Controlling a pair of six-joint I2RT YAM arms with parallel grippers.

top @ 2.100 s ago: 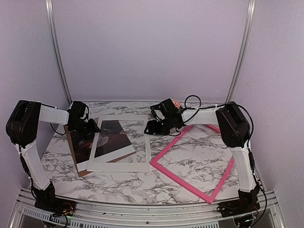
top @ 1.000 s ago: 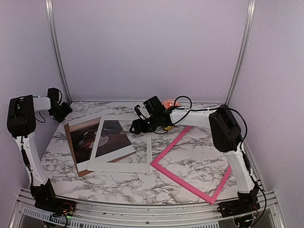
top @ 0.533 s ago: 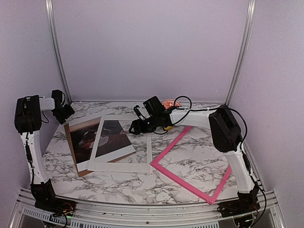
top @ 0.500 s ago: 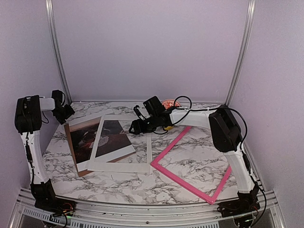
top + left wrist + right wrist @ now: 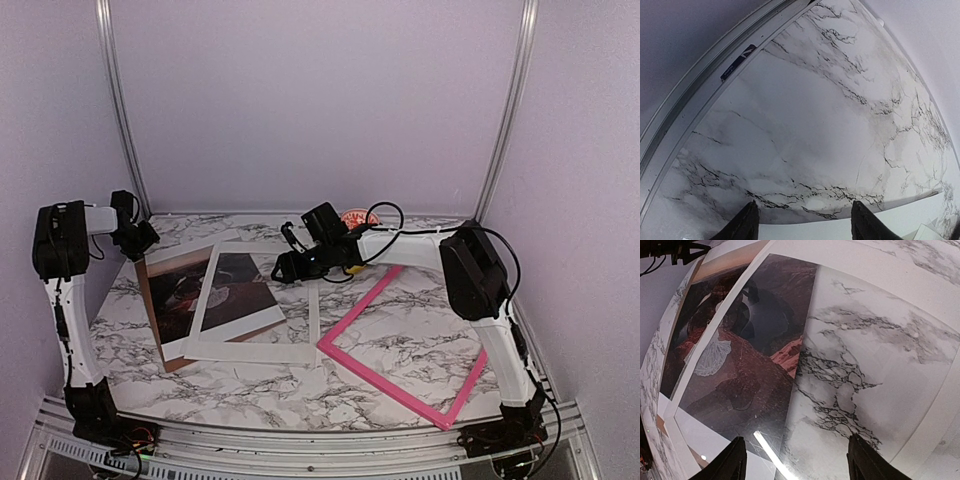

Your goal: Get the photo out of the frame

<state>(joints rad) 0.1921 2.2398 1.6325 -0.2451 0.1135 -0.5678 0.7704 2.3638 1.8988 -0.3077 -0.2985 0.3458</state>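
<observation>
Paper is what the job comes down to. The large dark brown-red photo print with a small white-dressed figure and white margins (image 5: 235, 290) looks thin, light and limp. It would likely crease or smudge if pinched on the picture area, and it lies flat, so there is little edge to get under. My judgement is to take it by a white margin or a corner, sliding one finger beneath, and to lift slowly so it does not buckle.

From the overhead view, the photo lies on the marble tabletop (image 5: 250, 385) at about 9 o'clock from the thin bright pink rectangular frame (image 5: 383, 387). The frame rests flat and apart from it, with bare marble showing through its opening, so the photo looks to be out of it already. A plain brown backing board (image 5: 150, 300) shows along the photo's 9 o'clock side. An open white frame (image 5: 300, 345) overlaps the photo's 3 o'clock part; I cannot tell which lies on top.

The right claw (image 5: 800, 460) hovers just above the photo's 1 o'clock corner, its fingers spread with nothing between them, not touching the paper as far as the wrist view shows. The left claw (image 5: 802, 225) is right at the photo's 10 o'clock corner, near the rear rail, also parted and empty over the photo's white margin.
</observation>
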